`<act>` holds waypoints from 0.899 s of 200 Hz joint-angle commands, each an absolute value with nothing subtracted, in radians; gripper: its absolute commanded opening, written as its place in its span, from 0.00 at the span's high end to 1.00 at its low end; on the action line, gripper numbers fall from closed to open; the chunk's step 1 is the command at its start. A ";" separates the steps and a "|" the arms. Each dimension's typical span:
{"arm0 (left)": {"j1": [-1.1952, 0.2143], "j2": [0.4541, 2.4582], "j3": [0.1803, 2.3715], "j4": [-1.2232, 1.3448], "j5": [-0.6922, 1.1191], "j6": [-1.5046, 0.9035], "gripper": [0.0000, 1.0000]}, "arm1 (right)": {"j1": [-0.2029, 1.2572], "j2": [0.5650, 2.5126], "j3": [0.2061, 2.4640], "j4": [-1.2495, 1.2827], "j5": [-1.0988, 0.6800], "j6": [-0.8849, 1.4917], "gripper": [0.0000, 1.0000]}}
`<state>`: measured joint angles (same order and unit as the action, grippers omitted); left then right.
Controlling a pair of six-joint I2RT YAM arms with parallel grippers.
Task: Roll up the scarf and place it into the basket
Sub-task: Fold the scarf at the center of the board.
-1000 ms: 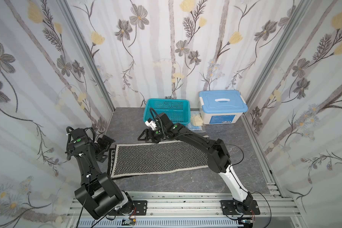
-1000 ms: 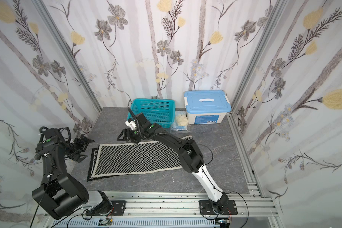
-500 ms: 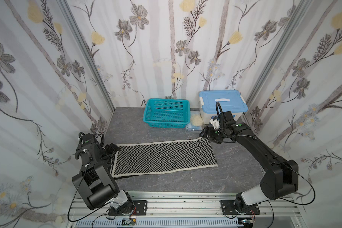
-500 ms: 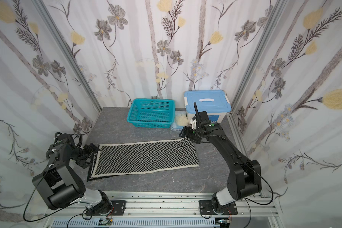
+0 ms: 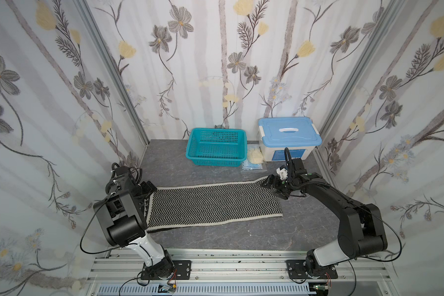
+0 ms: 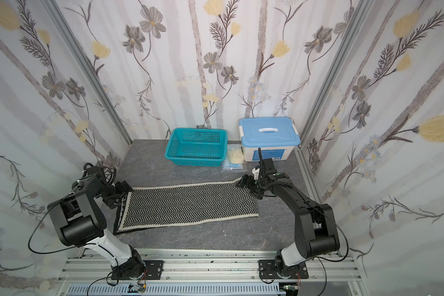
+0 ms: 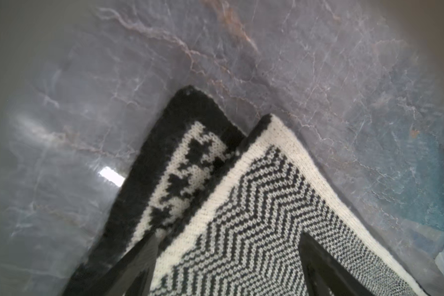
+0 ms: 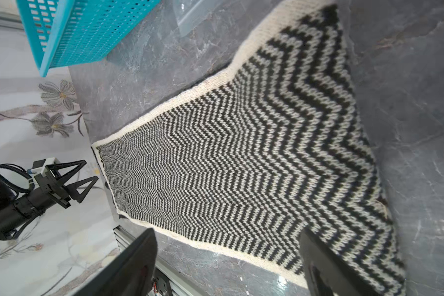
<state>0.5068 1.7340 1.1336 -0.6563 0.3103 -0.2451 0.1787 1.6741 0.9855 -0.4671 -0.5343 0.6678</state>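
I see the scarf (image 5: 213, 205) spread zigzag-side up across the grey table (image 5: 215, 238), well short of the teal basket (image 5: 190, 151) at the back, left gripper (image 8: 91, 169) wide open at one end, right gripper (image 5: 273, 188) wide open over the other, neither gripping.

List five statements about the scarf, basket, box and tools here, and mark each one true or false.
1. The scarf lies flat on the table, zigzag face up. True.
2. The basket holds the scarf. False: the basket is empty.
3. The blue lid is off the box. False: the lid sits closed on the box.
4. The left tool and the right tool are both open. True.
5. The pale yellow cloth lies between the basket and the box. True.
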 commanded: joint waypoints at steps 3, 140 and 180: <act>0.501 1.784 1.158 -0.609 0.291 -0.209 0.15 | 0.118 1.664 0.957 -0.352 -0.585 0.715 0.12; 0.436 1.857 1.172 -0.605 0.339 -0.202 0.57 | 0.034 1.641 0.942 -0.392 -0.560 0.694 0.13; 0.434 1.804 1.168 -0.644 0.273 -0.194 0.69 | 0.025 1.682 0.914 -0.366 -0.560 0.704 0.13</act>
